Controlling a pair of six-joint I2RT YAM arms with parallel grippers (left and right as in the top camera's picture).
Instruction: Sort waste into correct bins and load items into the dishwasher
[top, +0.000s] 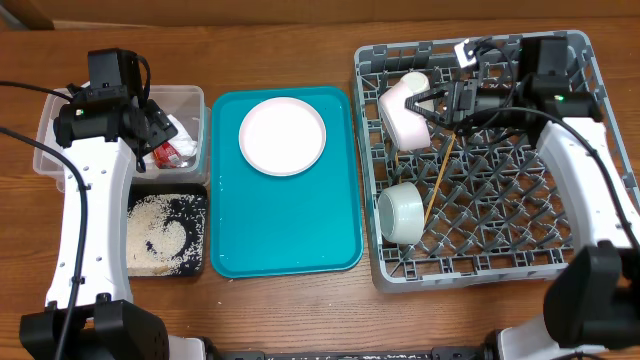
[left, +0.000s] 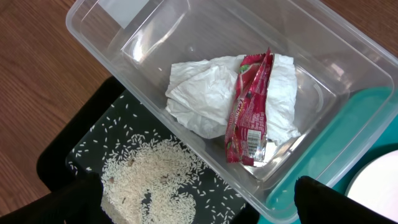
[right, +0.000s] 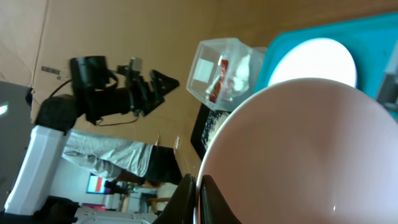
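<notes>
Pink bowl (top: 403, 115) hangs over the dish rack (top: 520, 230) with the right fingers (right: 185, 198) clamped on its rim, wrapper (left: 249, 109), napkin (left: 199, 93) and rice (left: 155, 180) lie binned beneath the spread left fingers (left: 345, 202), and only the plate (top: 282, 136) seems left.

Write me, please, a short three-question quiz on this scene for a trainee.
1. True or false: the red wrapper lies in the clear tub, on top of the napkin.
2. Where is the rice? A: the teal tray. B: the black tray. C: the clear tub.
3. Fill in: at the rack, the right gripper is shut on the ____.

Key: 1 true; 2 B; 3 pink bowl.
</notes>
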